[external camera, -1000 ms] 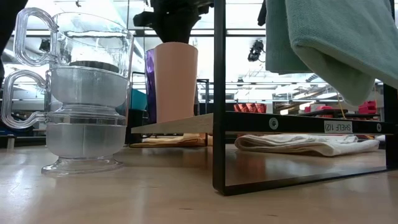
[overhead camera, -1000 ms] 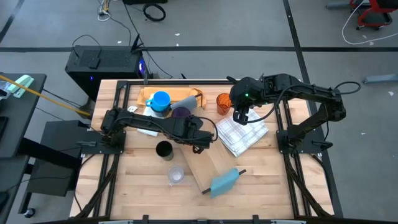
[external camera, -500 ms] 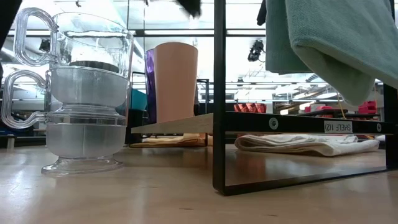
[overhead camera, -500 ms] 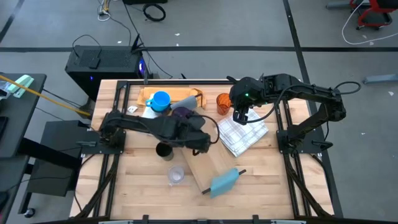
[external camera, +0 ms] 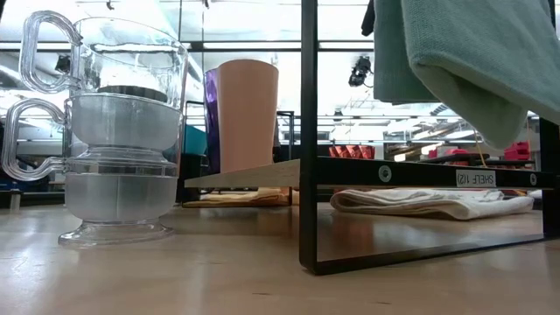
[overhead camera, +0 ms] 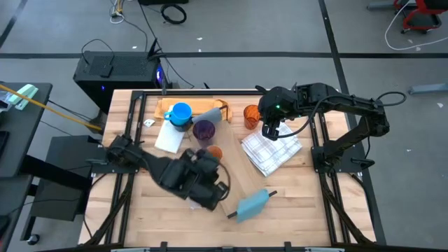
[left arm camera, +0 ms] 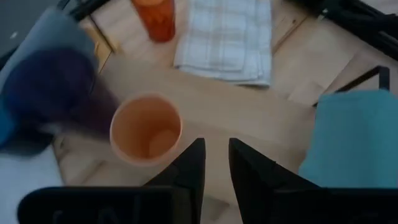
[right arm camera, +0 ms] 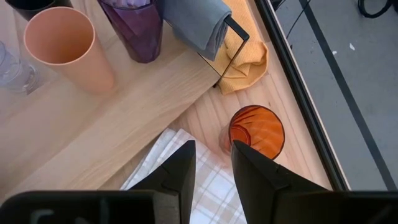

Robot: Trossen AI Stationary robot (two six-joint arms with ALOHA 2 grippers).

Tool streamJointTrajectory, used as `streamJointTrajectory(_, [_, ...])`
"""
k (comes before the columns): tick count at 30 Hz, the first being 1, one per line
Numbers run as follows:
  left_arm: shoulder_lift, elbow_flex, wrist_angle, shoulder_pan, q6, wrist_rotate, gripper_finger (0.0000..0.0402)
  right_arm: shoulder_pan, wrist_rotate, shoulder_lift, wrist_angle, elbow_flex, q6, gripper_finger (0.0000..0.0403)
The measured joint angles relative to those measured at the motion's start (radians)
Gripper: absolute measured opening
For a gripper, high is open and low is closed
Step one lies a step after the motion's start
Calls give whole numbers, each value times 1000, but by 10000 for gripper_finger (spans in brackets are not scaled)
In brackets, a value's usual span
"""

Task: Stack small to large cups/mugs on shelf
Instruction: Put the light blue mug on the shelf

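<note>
My left tool [left arm camera: 214,163] hangs slightly parted and empty above the shelf [overhead camera: 234,168], beside the peach cup [left arm camera: 146,128] standing there. My right tool [right arm camera: 211,158], narrowly parted, holds nothing over the checked cloth [overhead camera: 271,150].

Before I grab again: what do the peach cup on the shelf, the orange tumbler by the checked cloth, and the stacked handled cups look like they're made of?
Peach cup: probably matte opaque plastic, no shine, even colour.
Orange tumbler: translucent, glossy, ribbed base showing through; plastic or tinted glass, can't tell.
Stacked handled cups: clear, see-through walls and handles; glass or clear plastic.
</note>
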Motion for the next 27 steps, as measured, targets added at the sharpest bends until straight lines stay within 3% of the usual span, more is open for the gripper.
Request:
streamJointTrajectory(7, [4,-20,-57,-66,-215,5,83,0,0,0,-1,0,0,110])
streamJointTrajectory(11, [2,-20,-57,-62,-234,0,72,0,0,0,0,0,1,110])
streamJointTrajectory(21, [2,-20,-57,49,-63,-29,44,0,0,0,-1,0,24,110])
streamJointTrajectory(27, [-41,-20,-57,241,65,42,35,0,0,0,-5,0,24,110])
